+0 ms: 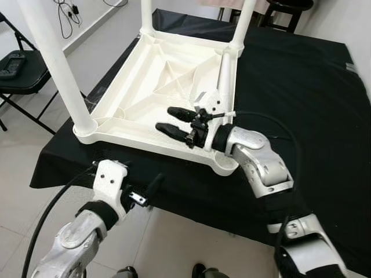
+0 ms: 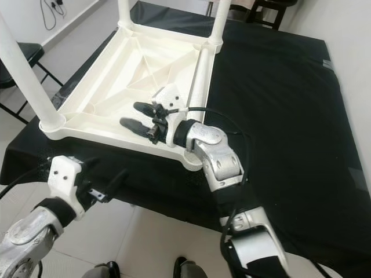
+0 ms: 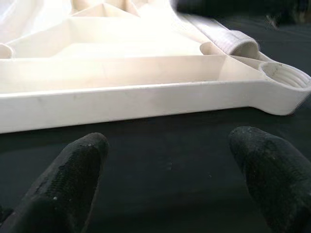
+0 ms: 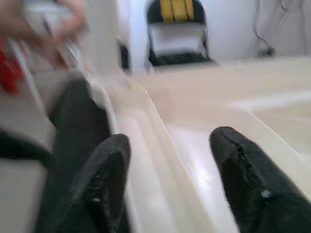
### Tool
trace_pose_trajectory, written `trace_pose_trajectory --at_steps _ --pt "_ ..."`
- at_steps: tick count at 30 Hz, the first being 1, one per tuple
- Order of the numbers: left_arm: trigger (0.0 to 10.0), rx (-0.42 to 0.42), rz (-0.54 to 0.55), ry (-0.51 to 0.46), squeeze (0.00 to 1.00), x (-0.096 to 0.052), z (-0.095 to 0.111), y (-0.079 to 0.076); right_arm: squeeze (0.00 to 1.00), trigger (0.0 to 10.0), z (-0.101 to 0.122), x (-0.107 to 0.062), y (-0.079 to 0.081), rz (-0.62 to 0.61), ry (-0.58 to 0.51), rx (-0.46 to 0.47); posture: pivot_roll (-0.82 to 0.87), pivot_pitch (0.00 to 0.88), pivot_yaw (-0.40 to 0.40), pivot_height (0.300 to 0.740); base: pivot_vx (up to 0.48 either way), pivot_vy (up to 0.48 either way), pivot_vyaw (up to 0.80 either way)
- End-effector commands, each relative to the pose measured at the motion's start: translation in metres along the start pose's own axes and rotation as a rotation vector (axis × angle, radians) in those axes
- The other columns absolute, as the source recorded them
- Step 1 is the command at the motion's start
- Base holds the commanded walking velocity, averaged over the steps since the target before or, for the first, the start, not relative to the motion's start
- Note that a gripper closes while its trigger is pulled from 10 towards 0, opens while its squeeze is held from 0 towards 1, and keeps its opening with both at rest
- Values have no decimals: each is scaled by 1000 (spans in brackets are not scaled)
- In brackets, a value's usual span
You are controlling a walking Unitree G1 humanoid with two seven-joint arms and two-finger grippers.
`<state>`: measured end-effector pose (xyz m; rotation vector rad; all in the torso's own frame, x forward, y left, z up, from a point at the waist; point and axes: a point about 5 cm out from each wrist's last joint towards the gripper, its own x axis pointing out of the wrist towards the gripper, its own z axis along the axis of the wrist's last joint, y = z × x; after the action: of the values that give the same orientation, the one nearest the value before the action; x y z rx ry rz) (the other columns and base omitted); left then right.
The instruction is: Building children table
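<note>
A white plastic children's table (image 1: 145, 81) lies upside down on a black-covered table (image 1: 301, 104). Three white legs stand up from its corners, the nearest at the left (image 1: 58, 63). A loose leg (image 1: 226, 75) lies along the right rim. The near right corner socket (image 3: 284, 77) holds no leg. My right gripper (image 1: 163, 118) hovers open just above the underside near the front rim, with nothing between its fingers. My left gripper (image 3: 170, 170) is open, low at the front edge of the black cloth, facing the white rim (image 3: 146, 97).
A black folding chair (image 1: 20, 69) stands on the tiled floor at the left. A dark stool (image 1: 287, 11) is behind the table. The black cloth to the right of the white table is bare. A person's feet are at the bottom edge.
</note>
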<state>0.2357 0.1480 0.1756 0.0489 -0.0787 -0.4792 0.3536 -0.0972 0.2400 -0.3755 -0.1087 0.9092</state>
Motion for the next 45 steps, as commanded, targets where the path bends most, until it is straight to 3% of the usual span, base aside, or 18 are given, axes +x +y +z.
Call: trace_pose_trajectory --at_steps 1,6,10,13,14,16,17,18,19,23,31,34,45 --pt "10000 -2 -1 13 0 0 -4 -1 1000 10000 -6 -2 -2 -20 42 -35 104 219 -93 740 0 0 0" --pt "10000 -24 -74 -46 0 3 12 -10 1000 10000 -19 -21 -29 -130 154 -110 104 220 -100 740 0 0 0" --pt "10000 -24 -101 -63 0 3 16 -13 1000 10000 -21 -25 -40 -194 187 -151 102 221 -103 740 0 0 0" --pt "10000 -23 -118 -70 0 3 19 -15 1000 10000 -19 -30 -44 -184 170 -131 103 223 -105 740 0 0 0" --pt "10000 -24 -114 -72 0 3 20 -14 769 10000 -18 -32 -45 -171 158 -129 101 224 -103 740 0 0 0" --pt "10000 -25 -109 -73 0 3 20 -13 769 10000 -17 -34 -46 -163 153 -132 101 224 -103 740 0 0 0" --pt "10000 -18 -97 -65 0 2 18 -10 114 10000 -15 -37 -47 -145 142 -148 100 225 -104 740 0 0 0" --pt "10000 -18 -97 -65 0 2 18 -10 114 10000 -15 -37 -47 -145 142 -148 100 225 -104 740 0 0 0" --pt "10000 -13 -82 -52 0 1 15 -6 0 10000 -13 -40 -46 -102 131 -156 100 225 -104 740 0 0 0" --pt "10000 -3 -52 -21 0 -3 8 2 0 10000 -13 -44 -41 -4 133 -204 97 227 -101 740 0 0 0" --pt "10000 21 -7 -2 0 -5 7 12 0 10000 -21 -40 -44 -41 194 -226 103 229 -100 740 0 0 0" --pt "10000 35 17 11 0 -8 6 17 0 10000 -32 -37 -48 -77 298 -293 102 231 -99 740 0 0 0" --pt "10000 44 36 14 0 -10 6 20 0 10000 -33 -46 -63 -98 335 -330 105 235 -101 740 0 0 0"
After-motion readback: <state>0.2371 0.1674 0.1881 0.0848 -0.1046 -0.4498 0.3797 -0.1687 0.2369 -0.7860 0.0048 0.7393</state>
